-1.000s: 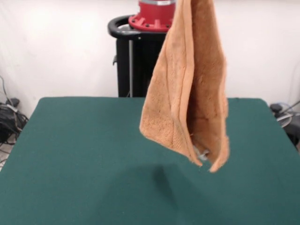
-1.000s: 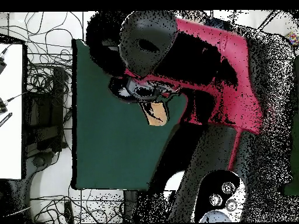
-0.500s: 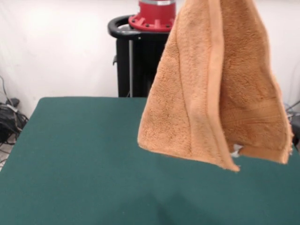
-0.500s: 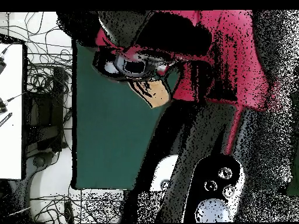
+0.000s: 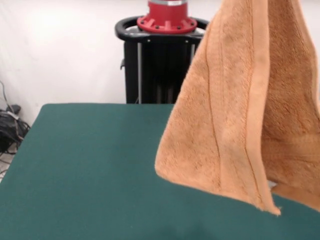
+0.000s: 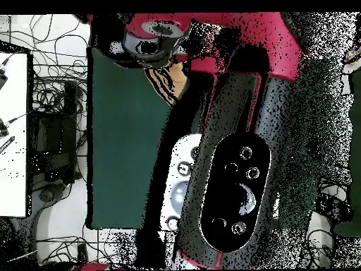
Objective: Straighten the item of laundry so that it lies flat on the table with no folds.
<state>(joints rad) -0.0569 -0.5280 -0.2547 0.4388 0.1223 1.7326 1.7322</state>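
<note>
front view: towel [image 5: 240, 115] hangs folded above the table [image 5: 85, 170]; the fingers' state cannot be told.

Hanging towel [image 5: 235, 110] blocks the right side above the table [image 5: 90, 170]; the table's left and centre lie bare. Overhead, the arm [image 6: 233, 176] covers the table's right part.

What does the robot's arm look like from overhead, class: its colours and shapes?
The arm has bright red shells with black sections. One long link ends in a rounded black oval plate dotted with small round holes, edged in white. The hand is grey; its shape cannot be made out.
</note>
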